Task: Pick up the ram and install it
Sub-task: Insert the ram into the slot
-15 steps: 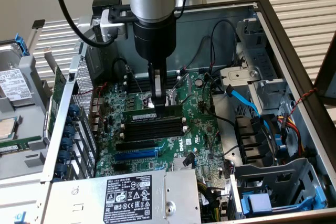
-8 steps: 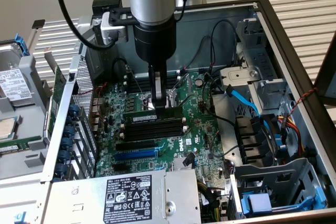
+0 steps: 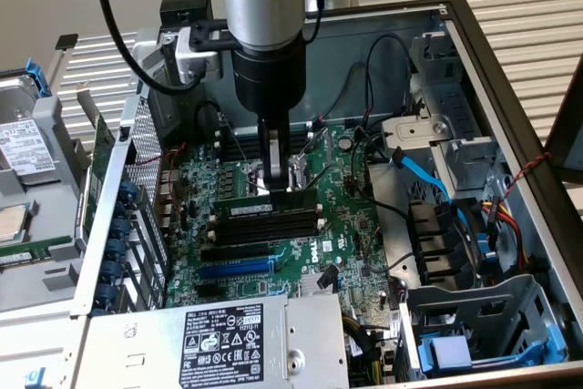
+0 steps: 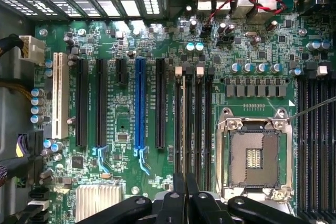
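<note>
Take the long blue slot (image 3: 235, 268) as the mark. Off its end, toward the exterior view's left, runs the case wall with its row of blue card clips (image 3: 123, 225), a hard edge on that side. Just beyond the blue slot, on the side away from the power supply (image 3: 228, 343), lie the black memory slots (image 3: 269, 230), parallel to it.

Over them stands the ram (image 3: 264, 209), upright on its long edge. Its long axis runs the same way as the blue slot, and its white label faces that slot. The gripper (image 3: 276, 184) comes straight down on the ram's upper edge near mid-length. The jaws are pinched almost together on the thin board, so the ram hangs directly beneath them, held.

In the wrist view the gripper (image 4: 185, 195) lines up along the memory slots (image 4: 194, 124), between the blue slot (image 4: 139, 103) and the CPU socket (image 4: 254, 153). I cannot tell which memory slot the ram is over, or whether it is seated.

Farther from the blue slot, toward the exterior view's right, loose cables (image 3: 424, 175) and the drive cage (image 3: 474, 316) stand well apart from the ram. I judge there is open room above the slots.
</note>
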